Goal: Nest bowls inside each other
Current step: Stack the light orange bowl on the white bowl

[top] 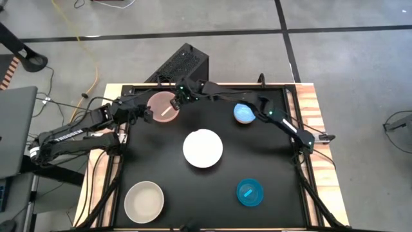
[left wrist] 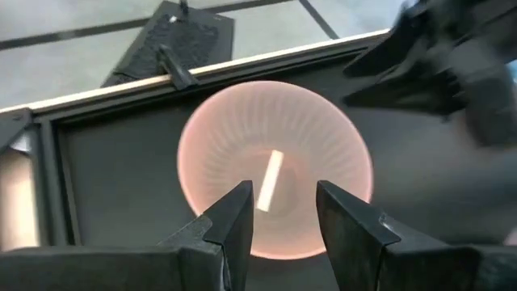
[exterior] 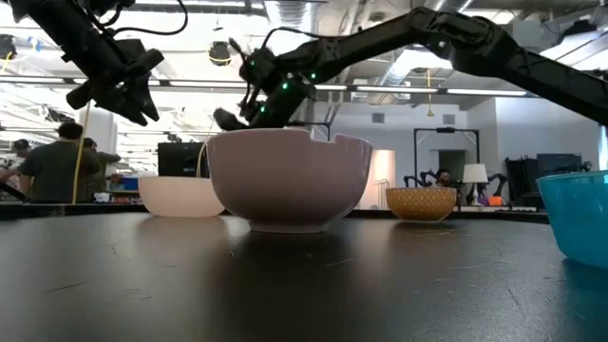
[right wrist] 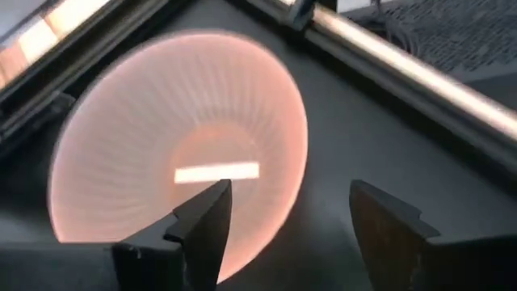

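Over the far edge of the table, both grippers meet at the pale pink bowl.

From the left, the left gripper (top: 143,115) hangs beside the pink bowl (top: 162,106), fingers (left wrist: 234,218) parted and holding nothing; the right gripper (top: 176,98) sits at that bowl's opposite rim, fingers (right wrist: 206,218) spread wide, one over the bowl and one outside. Nearer, a cream bowl (top: 143,202) sits front-left, a white bowl (top: 203,148) mid-table, a light blue bowl (top: 243,113) far right under the right arm, and a teal bowl (top: 250,193) front-right, all apart.
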Tool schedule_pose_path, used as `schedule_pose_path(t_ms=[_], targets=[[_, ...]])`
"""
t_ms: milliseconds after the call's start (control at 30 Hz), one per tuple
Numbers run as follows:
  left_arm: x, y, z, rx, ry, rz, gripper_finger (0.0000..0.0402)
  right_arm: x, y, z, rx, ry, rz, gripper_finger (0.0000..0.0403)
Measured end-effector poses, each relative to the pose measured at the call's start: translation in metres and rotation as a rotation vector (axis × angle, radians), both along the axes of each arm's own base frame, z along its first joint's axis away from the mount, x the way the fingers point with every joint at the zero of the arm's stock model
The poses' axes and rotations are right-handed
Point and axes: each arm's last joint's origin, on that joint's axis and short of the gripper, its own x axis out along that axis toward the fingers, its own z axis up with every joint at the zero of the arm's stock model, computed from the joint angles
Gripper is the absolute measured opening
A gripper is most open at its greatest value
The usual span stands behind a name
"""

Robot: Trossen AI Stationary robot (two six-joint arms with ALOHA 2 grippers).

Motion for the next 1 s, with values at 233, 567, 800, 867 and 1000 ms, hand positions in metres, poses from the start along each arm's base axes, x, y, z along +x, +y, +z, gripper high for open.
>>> schedule_pose_path(t_ms=[233, 567, 800, 867, 1000], targets=[[0.0, -0.001, -0.001, -0.026, -0.008, -0.008, 0.0125, 0.009, 0.004, -0.029, 0.017, 0.025, 0.005, 0.0249], [0.0, -0.001, -0.001, -0.04, -0.021, -0.016, 0.0125, 0.013, 0.015, -0.036, 0.05, 0.036, -0.027, 0.0151], [0.001, -0.001, -0.001, -0.048, -0.025, -0.028, 0.0125, 0.006, -0.006, -0.025, 0.093, -0.003, -0.039, 0.0013], [0.001, -0.001, -0.001, -0.05, -0.025, -0.035, 0.0125, -0.002, -0.016, -0.017, 0.109, -0.006, -0.063, 0.0014], [0.001, -0.002, -0.001, -0.056, -0.025, -0.051, 0.0125, -0.024, -0.041, 0.013, 0.118, -0.031, -0.1, 0.0004]])
